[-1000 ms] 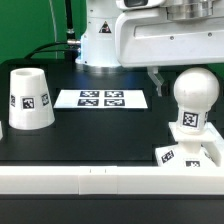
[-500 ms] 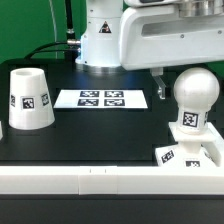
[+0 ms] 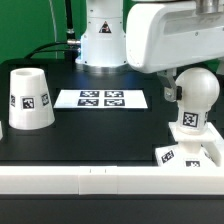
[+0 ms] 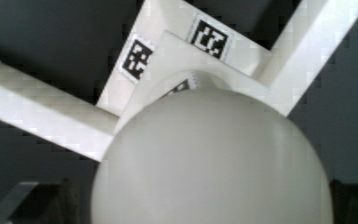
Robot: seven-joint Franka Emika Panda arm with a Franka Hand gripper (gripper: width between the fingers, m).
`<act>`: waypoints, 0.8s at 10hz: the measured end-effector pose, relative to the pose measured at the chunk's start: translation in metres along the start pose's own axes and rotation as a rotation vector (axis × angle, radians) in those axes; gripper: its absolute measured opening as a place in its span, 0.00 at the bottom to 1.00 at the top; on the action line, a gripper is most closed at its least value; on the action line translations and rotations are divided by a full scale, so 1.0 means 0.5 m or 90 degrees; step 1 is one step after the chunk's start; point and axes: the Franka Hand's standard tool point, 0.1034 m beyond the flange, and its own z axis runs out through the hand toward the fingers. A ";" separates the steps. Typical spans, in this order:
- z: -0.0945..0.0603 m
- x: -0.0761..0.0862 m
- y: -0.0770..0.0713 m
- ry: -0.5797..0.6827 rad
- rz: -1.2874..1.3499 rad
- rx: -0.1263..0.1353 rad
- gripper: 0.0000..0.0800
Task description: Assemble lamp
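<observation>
Since a lamp goes together from the bottom up, the flat square white plastic base with its black-and-white tags lies nearest. It is tucked against the white rail at the front of the black counter, on the exterior view's right, where I judge the rail stops it sliding. Upright on it stands the white round-headed plastic bulb, whose head fills my wrist view. My tool hangs just beside that head, and it is apart, not clamped. Farther back, on the exterior view's left, the white tapered cup-like shade stands mouth down, kept clear, I judge, for the last step. The marker board lies flat beyond.
</observation>
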 end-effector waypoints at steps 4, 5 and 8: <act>0.005 -0.003 -0.004 -0.019 -0.247 -0.016 0.87; 0.005 -0.004 -0.003 -0.024 -0.299 -0.021 0.87; 0.001 -0.003 0.003 -0.038 -0.435 -0.038 0.87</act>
